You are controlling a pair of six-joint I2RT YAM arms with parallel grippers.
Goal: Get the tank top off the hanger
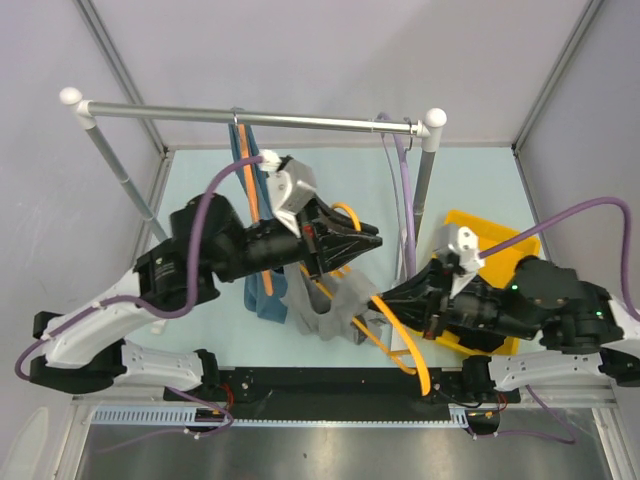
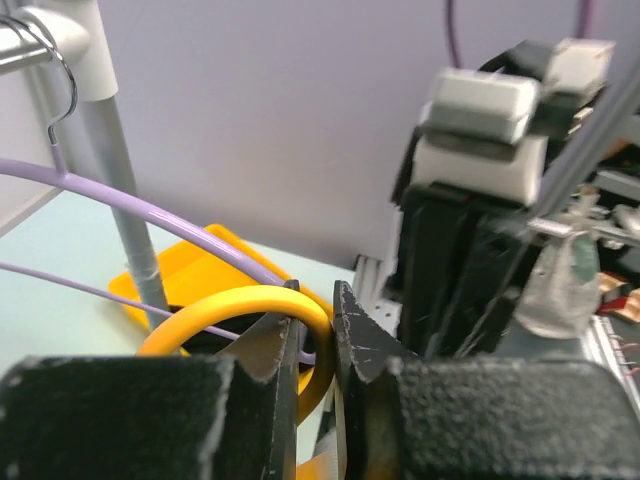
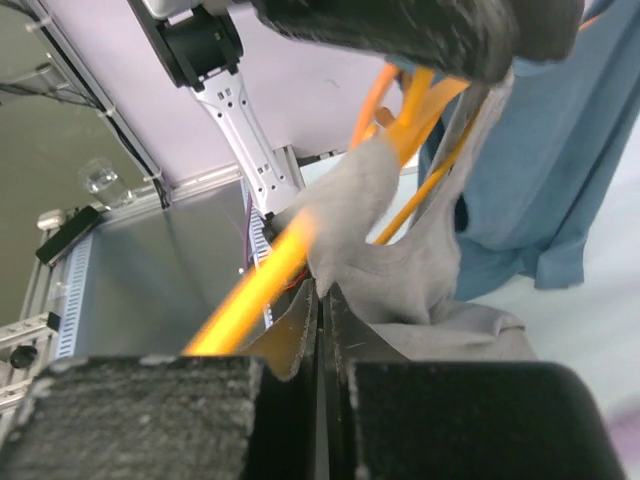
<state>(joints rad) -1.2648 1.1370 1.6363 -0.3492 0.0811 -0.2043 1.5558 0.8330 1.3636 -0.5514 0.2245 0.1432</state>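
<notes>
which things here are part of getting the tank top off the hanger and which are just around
in the job: grey tank top, orange hanger, left gripper, right gripper
just around: blue garment, purple hanger, yellow bin, rail

Pale walls point(image 1: 330, 50) enclose a mint-green table point(image 1: 330, 185).

The hanger point(image 2: 220, 303) is smooth glossy plastic, the tank top point(image 3: 385, 240) matt grey cloth, the rail point(image 1: 300, 120) shiny metal.
</notes>
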